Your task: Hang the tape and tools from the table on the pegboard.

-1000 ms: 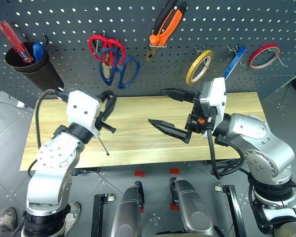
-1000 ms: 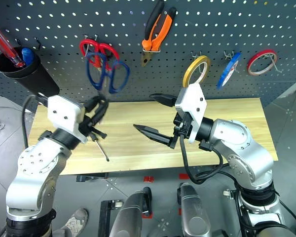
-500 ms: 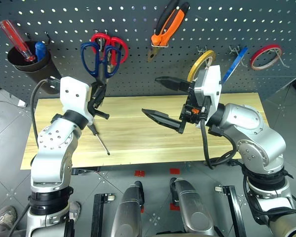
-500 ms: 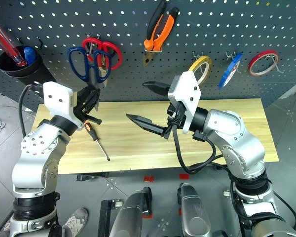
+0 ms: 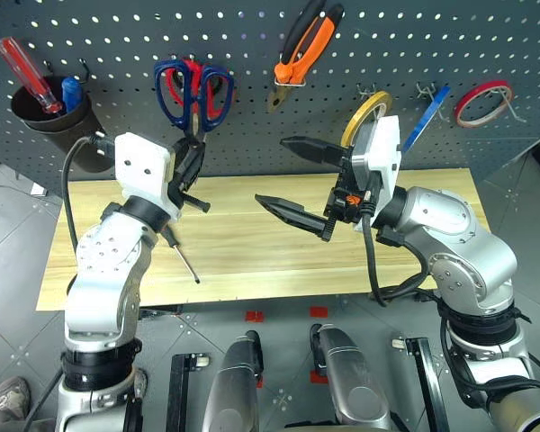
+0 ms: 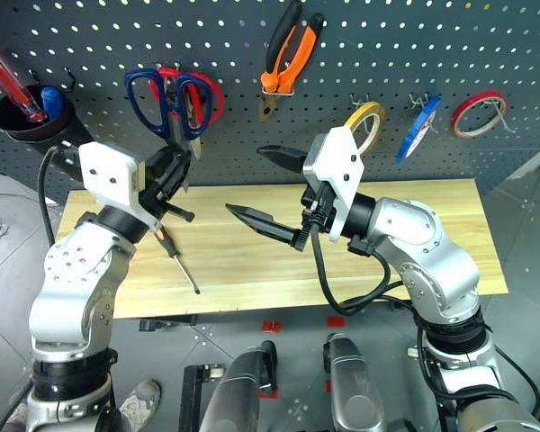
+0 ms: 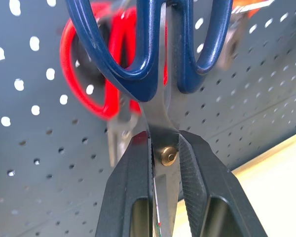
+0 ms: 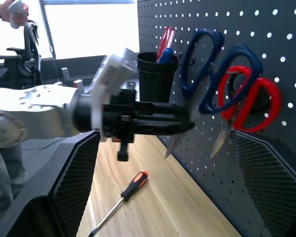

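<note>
Hanging against the pegboard (image 5: 252, 81) over the red-handled scissors (image 5: 173, 79), the blue-handled scissors (image 5: 193, 90) sit pinched at their pivot by the left gripper (image 7: 164, 163) fingers. Next comes seating a handle loop on a hook. The right gripper (image 5: 292, 175) waits open above the table (image 5: 252, 252), where the small screwdriver (image 5: 182, 256) lies.

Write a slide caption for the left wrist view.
Left gripper clamps the blue-handled scissors at their pivot, before red-handled scissors on the grey pegboard.
</note>
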Tool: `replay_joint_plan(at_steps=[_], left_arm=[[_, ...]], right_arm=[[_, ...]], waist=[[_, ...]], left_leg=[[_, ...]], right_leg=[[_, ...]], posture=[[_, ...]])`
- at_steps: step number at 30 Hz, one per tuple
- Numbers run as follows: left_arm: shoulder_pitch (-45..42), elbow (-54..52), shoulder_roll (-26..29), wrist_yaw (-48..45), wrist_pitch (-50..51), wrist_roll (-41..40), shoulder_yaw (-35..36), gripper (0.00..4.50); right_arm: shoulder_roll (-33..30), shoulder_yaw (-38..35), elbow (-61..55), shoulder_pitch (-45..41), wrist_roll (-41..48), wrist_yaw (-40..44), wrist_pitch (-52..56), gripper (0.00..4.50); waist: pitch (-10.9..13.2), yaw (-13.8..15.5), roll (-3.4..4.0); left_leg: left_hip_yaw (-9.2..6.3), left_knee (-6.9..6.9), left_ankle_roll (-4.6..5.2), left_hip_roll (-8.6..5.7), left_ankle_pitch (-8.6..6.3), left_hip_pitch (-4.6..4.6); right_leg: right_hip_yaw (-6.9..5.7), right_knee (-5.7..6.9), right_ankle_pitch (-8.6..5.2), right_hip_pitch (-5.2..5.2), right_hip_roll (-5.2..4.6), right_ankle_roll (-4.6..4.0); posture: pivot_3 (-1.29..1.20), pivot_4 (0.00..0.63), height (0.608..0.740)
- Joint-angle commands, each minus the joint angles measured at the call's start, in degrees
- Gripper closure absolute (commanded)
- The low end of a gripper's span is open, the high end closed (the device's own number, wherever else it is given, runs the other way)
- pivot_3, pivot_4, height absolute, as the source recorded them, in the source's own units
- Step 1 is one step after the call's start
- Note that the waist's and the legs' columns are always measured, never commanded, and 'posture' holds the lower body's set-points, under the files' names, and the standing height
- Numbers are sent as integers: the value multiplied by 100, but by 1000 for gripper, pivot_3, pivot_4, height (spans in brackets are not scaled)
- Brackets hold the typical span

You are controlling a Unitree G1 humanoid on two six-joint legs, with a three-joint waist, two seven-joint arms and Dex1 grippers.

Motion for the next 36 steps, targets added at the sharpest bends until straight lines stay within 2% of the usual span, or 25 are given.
replay_joint_plan(at_steps=[1,8,16,34,36], left_arm=[[343,-770,-110,225,106,83,3,4023],[-195,-485,-102,21,863,-326,-109,4023],[-910,399,-110,-56,906,-274,-226,4023],[-1077,899,-333,45,796,-219,-249,4023],[-1062,875,-340,66,784,-222,-226,3302]], right_arm=[[-28,-83,-255,55,68,25,-126,0],[22,-12,-150,-14,65,66,-157,0],[139,16,-137,-149,116,52,-76,0],[216,39,141,-554,-368,-857,726,0],[204,31,103,-540,-358,-869,765,0]], waist=[[0,-21,0],[0,30,0],[0,39,0],[0,36,-1],[-1,37,-1]], left_leg=[[0,0,1,0,0,0],[-6,24,5,-1,-3,-1],[-6,27,4,0,-2,-1],[-5,30,1,-1,-1,-2],[-4,30,1,-1,-1,-4]], right_leg=[[0,2,0,0,0,0],[-6,10,1,10,3,2],[-7,10,2,9,4,3],[-5,11,3,8,2,4],[-5,8,3,8,2,4]], posture=[[-299,359,740],[-284,357,740],[-295,355,740],[-311,347,740],[-313,346,740]])
